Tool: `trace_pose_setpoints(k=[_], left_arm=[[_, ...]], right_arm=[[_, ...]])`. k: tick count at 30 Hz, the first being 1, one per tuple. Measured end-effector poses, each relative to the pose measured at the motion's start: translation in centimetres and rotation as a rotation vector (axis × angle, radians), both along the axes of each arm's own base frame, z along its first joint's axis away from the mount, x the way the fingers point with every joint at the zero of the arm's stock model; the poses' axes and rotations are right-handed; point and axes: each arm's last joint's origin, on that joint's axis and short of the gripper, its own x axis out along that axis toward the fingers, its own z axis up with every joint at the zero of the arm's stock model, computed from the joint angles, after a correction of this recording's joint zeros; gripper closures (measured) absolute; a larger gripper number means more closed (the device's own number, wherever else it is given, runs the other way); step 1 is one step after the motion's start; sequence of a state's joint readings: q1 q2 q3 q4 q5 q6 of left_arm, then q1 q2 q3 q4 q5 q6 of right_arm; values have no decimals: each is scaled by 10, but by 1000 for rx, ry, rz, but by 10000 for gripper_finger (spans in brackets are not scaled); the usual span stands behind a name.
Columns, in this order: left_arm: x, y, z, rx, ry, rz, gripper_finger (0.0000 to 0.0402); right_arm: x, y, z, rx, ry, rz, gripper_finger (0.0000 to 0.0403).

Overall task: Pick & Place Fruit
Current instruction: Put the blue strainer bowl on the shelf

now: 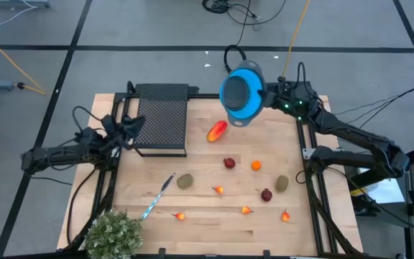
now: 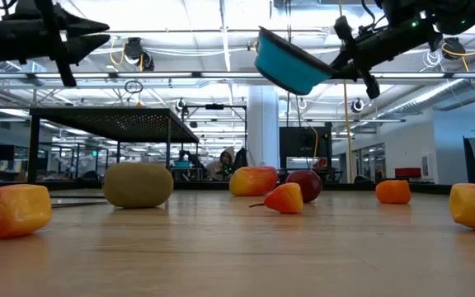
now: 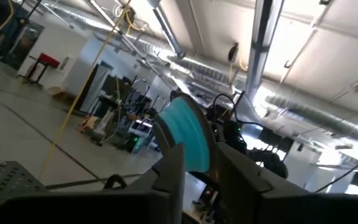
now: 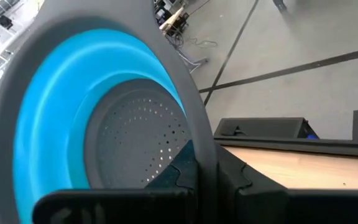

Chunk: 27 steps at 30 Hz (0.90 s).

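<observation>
A blue colander (image 1: 242,93) with a grey rim hangs tilted over the table's far side, and my right gripper (image 1: 270,97) is shut on it. Fruit lies scattered on the wooden table: a long red-orange piece (image 1: 218,130), two dark red balls (image 1: 229,163) (image 1: 266,194), two olive ovals (image 1: 185,180) (image 1: 282,183), an orange ball (image 1: 256,165) and several small orange bits (image 1: 246,210). At the table's left edge my left gripper (image 1: 131,129) stands raised beside a black rack (image 1: 162,119), holding nothing, with a small gap between its fingers (image 3: 173,180). My right gripper pinches the colander's grey rim (image 4: 205,146), one finger inside the bowl (image 4: 178,169) and one outside it. The fingers come roughly level from the table's right side. The colander (image 2: 291,62) is lifted clear of the table and tilted on its edge.
A blue-handled knife (image 1: 158,196) lies left of the fruit. A bushy green plant (image 1: 113,234) stands at the near left corner. The black rack takes up the far left of the table. Bare wood shows along the near edge (image 1: 221,241).
</observation>
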State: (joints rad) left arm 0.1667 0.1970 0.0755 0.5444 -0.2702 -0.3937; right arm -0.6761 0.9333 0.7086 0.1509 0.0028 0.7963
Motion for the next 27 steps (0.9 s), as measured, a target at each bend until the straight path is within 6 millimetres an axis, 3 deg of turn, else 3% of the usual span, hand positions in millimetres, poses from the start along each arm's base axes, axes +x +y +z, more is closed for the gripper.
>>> trace_pose_setpoints(k=[11,17,27], left_arm=[[46,7,46,63,187,6,225],[81,13,67,160,304,31,218],[141,23,95,249,463,54,217]], right_arm=[[18,3,-3,-69,21,-7,396],[28,10,0,-148,6,24,396],[37,27,7,-317,67,-96,396]])
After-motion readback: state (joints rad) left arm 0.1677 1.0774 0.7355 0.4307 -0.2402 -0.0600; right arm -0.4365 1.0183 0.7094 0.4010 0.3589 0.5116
